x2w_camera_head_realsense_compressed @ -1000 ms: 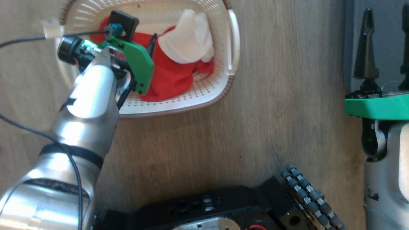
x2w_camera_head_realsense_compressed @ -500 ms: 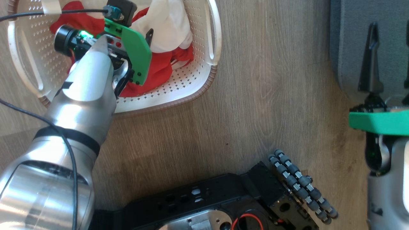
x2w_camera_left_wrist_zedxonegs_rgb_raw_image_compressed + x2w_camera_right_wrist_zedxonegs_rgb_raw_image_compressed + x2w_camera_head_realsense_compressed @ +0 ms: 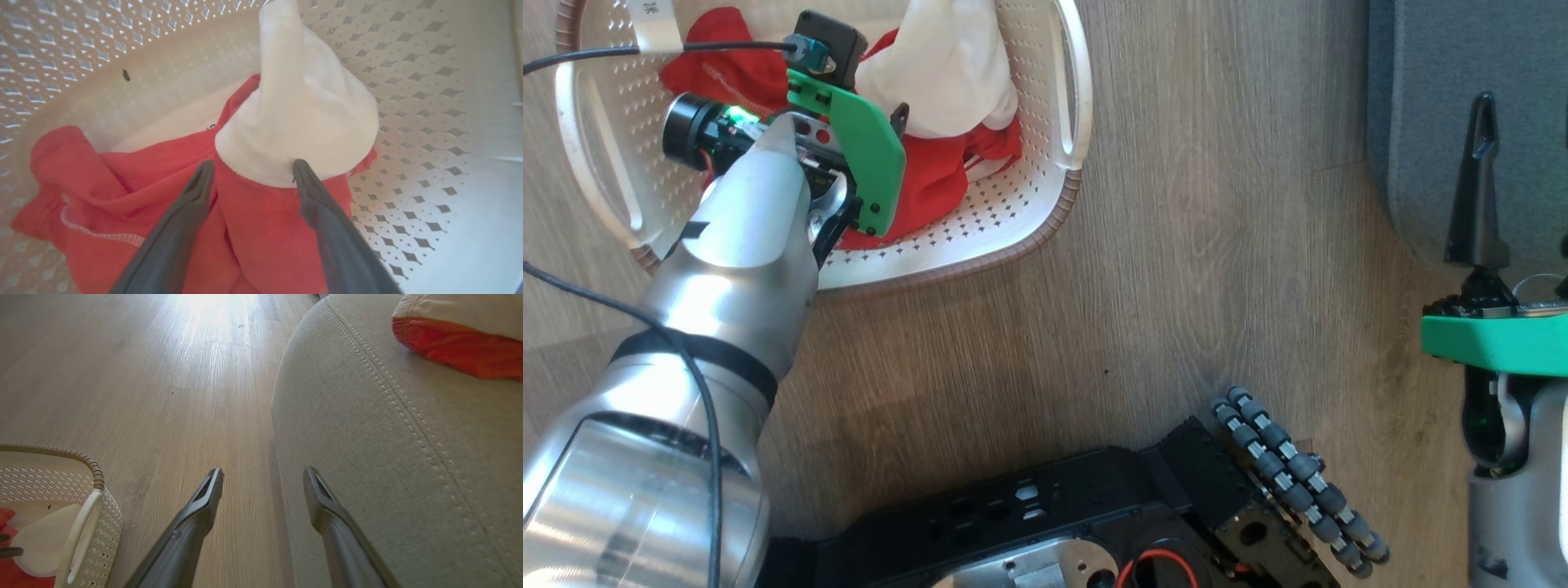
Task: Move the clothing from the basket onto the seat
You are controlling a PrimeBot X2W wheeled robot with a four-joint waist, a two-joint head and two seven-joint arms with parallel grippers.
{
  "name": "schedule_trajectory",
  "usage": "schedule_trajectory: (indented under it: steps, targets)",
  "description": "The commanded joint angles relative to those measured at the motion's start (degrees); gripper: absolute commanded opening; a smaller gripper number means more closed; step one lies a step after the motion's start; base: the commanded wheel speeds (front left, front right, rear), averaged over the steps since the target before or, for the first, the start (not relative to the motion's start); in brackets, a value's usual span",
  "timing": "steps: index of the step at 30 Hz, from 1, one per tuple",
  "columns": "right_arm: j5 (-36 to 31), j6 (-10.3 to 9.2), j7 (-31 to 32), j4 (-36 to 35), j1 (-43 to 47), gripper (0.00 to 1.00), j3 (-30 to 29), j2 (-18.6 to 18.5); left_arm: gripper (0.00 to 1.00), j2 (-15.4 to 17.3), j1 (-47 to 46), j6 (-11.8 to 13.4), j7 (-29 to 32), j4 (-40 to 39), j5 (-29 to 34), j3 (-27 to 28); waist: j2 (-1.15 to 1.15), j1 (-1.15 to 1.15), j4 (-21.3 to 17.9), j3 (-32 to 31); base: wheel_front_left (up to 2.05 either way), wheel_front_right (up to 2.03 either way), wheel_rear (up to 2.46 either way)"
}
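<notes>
The cream perforated basket (image 3: 1045, 220) stands on the floor at the upper left of the head view. In it lies the clothing (image 3: 931, 175), red fabric with a white cuff (image 3: 294, 122) standing up. My left gripper (image 3: 251, 167) reaches down into the basket, open, its fingertips (image 3: 204, 171) either side of a red fold just below the cuff. My right gripper (image 3: 1525, 114) is open and holds nothing, hovering at the grey seat's (image 3: 367, 437) rounded edge. Another red and white garment (image 3: 457, 339) lies on the seat.
Wooden floor (image 3: 1176, 286) lies between the basket and the seat. My black base with its roller wheel (image 3: 1290, 482) sits at the bottom of the head view. A dark cable (image 3: 605, 53) crosses the basket's left side near a white label (image 3: 654, 16).
The head camera has shifted, so the basket now sits further left and the seat shows more. My left gripper stays open over the clothing in the basket; the right stays open.
</notes>
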Motion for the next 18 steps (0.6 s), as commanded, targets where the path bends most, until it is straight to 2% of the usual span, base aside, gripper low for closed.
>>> schedule_trajectory:
  steps: [1, 7, 14, 18]
  targets:
    - [0.41, -0.02, -0.36, -1.66, 2.82, 1.00, 0.43, 0.01, 1.00, 0.82, 1.42, -0.07, 0.33, -0.49, -0.65, -0.05, 0.00, 0.00, 0.07, 0.03, 0.00, 0.00, 0.00]
    - [0.38, -0.02, -0.36, -1.83, 2.91, 1.00, 0.57, 0.01, 1.00, 0.82, 2.98, -0.07, 1.72, -1.01, -3.58, -2.23, 0.00, 0.00, 0.26, 0.00, 0.00, 0.00, 0.00]
    - [0.35, -0.02, -0.36, -2.10, 2.96, 1.00, 0.65, 0.01, 1.00, 0.82, 3.24, -0.05, 7.56, -0.01, -5.81, -4.32, 0.00, 0.00, 0.62, 0.14, 0.00, 0.00, 0.00]
    - [0.56, -0.02, -0.36, -2.19, 3.16, 1.00, 0.74, 0.01, 1.00, 0.82, 3.60, 0.88, 9.72, 0.47, -6.26, -4.54, 0.00, 0.00, 0.55, 0.11, 0.00, 0.00, 0.00]
